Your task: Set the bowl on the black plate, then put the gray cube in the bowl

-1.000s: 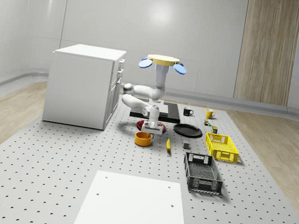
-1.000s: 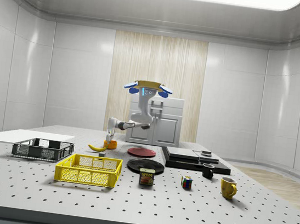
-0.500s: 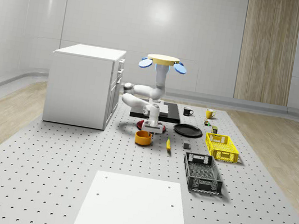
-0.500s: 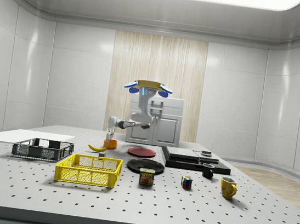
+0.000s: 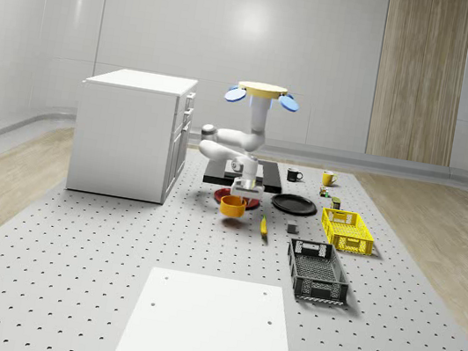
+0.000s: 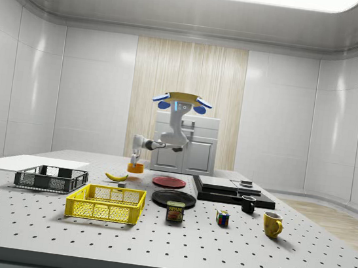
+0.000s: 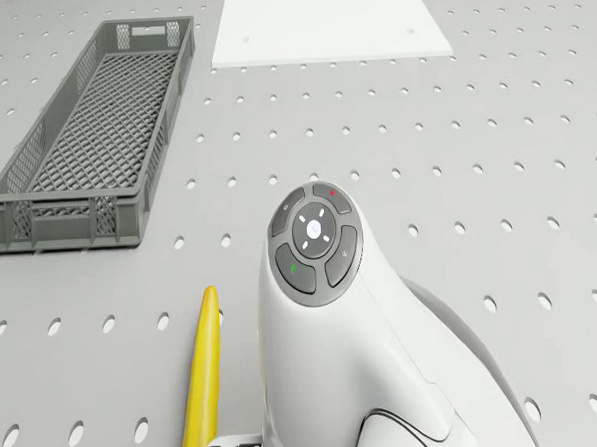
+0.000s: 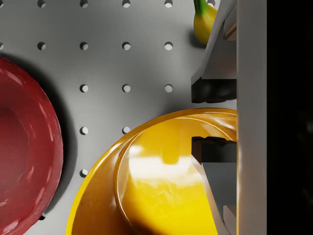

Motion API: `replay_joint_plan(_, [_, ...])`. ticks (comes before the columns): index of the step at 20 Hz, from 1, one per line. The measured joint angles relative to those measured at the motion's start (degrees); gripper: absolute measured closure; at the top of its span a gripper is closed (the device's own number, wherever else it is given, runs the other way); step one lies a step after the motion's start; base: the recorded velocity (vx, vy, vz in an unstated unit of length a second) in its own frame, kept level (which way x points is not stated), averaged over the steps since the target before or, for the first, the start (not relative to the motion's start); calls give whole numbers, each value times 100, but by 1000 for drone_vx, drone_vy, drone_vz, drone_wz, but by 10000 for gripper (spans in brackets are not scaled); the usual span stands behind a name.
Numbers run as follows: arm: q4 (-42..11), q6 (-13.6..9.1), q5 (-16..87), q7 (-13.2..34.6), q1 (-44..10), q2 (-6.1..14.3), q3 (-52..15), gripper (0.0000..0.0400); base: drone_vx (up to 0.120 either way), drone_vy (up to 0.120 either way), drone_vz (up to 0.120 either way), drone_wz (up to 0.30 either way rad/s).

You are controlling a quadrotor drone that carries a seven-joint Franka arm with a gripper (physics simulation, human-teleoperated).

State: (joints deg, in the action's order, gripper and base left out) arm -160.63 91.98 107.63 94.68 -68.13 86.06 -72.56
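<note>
1. Since the earlier frames the orange bowl (image 5: 232,205) has come up off the table; it hangs under the gripper (image 5: 245,191), beside the red plate (image 5: 236,198) and partly in front of it in the whole-scene view. The drone (image 5: 262,94) has shifted slightly toward the whole-scene view's right and hovers above the red plate's far side.
2. Gripper (image 8: 213,120): fingers clamped on the bowl (image 8: 156,178) rim, one pad outside the wall, one inside. The grip sits at one edge only.
3. Black plate (image 5: 293,205) lies just past the red plate, toward the whole-scene view's right. The bowl is not over it yet.
4. Gray cube (image 5: 292,229): on the table nearer the camera than the black plate, untouched.
5. Risks, as I judge them: a one-sided rim pinch could let the bowl pivot or slip during carry; a low carry could clip the red plate or the banana (image 5: 263,226); an off-centre release could leave the bowl tipped on the black plate's rim.
6. Bowl is round, no long axis; its mouth faces up, roughly level in the side view (image 6: 136,167).
</note>
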Motion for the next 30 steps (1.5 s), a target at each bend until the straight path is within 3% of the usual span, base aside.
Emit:
replay_joint_plan(7, [-6, 14, -40, 8, -5, 28, -33, 300, -120, 120, 46, 0])
replay_joint_plan(30, [-4, 84, -80, 27, -30, 106, -49, 300, -120, 120, 0, 0])
